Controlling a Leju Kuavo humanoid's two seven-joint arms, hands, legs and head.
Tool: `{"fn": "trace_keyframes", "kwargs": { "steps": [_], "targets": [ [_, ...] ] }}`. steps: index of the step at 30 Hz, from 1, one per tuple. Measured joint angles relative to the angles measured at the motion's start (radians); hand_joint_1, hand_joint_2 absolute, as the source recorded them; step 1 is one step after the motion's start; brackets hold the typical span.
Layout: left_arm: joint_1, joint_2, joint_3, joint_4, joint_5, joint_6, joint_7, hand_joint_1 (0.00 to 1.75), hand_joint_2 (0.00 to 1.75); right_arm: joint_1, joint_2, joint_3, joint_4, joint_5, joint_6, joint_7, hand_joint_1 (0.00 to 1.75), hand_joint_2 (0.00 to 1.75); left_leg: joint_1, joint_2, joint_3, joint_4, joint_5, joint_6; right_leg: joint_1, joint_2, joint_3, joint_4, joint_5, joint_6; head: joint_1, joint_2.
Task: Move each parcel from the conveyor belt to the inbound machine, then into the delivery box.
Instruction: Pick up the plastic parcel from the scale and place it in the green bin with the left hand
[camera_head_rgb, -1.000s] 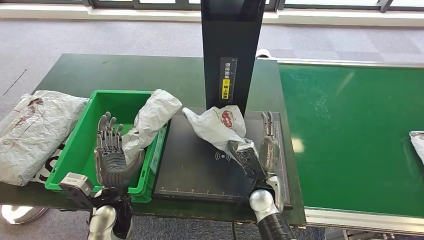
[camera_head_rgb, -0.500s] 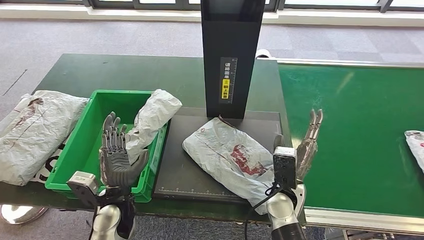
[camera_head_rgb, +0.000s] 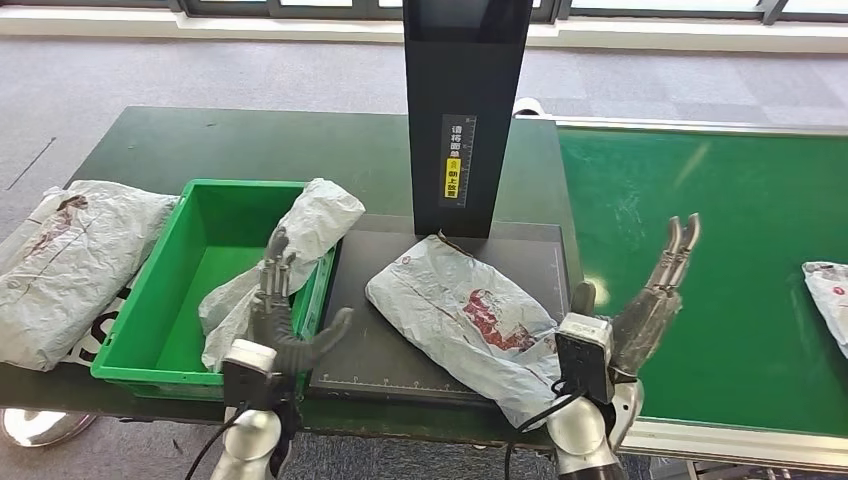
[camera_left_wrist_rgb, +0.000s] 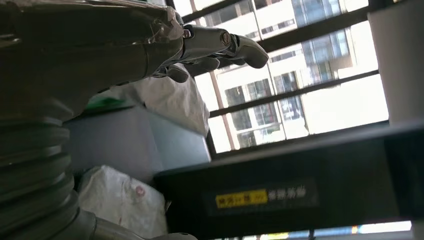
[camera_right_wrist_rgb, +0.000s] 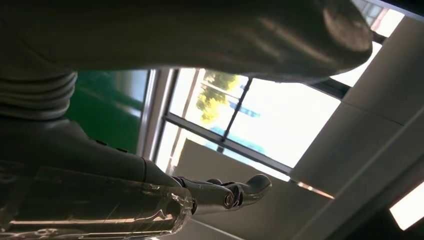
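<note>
Over belt edge, R robot hand (camera_head_rgb: 650, 300) upright, fingers spread, empty; L robot hand (camera_head_rgb: 285, 315) likewise by green bin (camera_head_rgb: 170, 290).

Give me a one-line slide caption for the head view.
Parcel lies on inbound machine; both hands, left and right, open.

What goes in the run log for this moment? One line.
left hand: open, by green bin | right hand: open | parcel: flat on scanner plate
</note>
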Motion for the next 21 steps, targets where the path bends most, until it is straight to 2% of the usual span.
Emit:
{"fn": "trace_keyframes", "kwargs": {
  "steps": [2,6,10,13,17,21],
  "targets": [
    [-0.022,0.001,-0.038,0.058,-0.086,0.037,0.000,0.00,1.75,0.017,0.008,-0.011,-0.071,0.048,-0.002,0.000,0.00,1.75,0.000,0.000,0.000,0.000,0.000,0.000,0.000,0.000,0.000,0.000,0.000,0.000,0.000,0.000],
    [-0.051,-0.002,-0.066,0.124,-0.136,0.071,0.000,0.00,1.75,0.031,0.015,-0.017,-0.131,0.076,-0.003,0.000,0.00,1.75,-0.001,0.001,0.000,0.000,0.000,0.001,-0.001,0.000,0.000,0.000,0.000,0.000,0.000,0.000],
    [-0.227,-0.031,-0.215,0.435,-0.199,0.227,0.074,0.00,1.75,0.064,0.026,-0.033,-0.347,0.129,-0.004,0.002,0.00,1.75,-0.001,0.002,0.002,0.000,0.000,0.001,-0.001,0.001,0.001,0.000,0.001,0.001,0.000,0.000],
    [-0.277,-0.043,-0.278,0.513,-0.199,0.257,0.099,0.00,1.75,0.068,0.026,-0.034,-0.385,0.131,-0.004,0.002,0.00,1.75,-0.001,0.003,0.002,0.000,0.000,0.001,-0.001,0.002,0.001,0.000,0.002,0.001,0.000,0.000],
    [-0.311,-0.054,-0.314,0.572,-0.205,0.279,0.116,0.00,1.75,0.072,0.026,-0.036,-0.413,0.132,-0.004,0.003,0.00,1.75,-0.001,0.003,0.002,0.000,0.000,0.001,-0.001,0.002,0.001,0.000,0.002,0.001,0.000,0.000],
    [-0.373,-0.071,-0.388,0.651,-0.247,0.350,0.233,0.00,1.75,0.076,0.029,-0.048,-0.435,0.138,-0.004,0.003,0.00,1.75,-0.001,0.002,0.002,0.000,0.000,0.001,-0.001,0.001,0.002,0.000,0.002,0.001,0.000,0.000]
  ]
}}
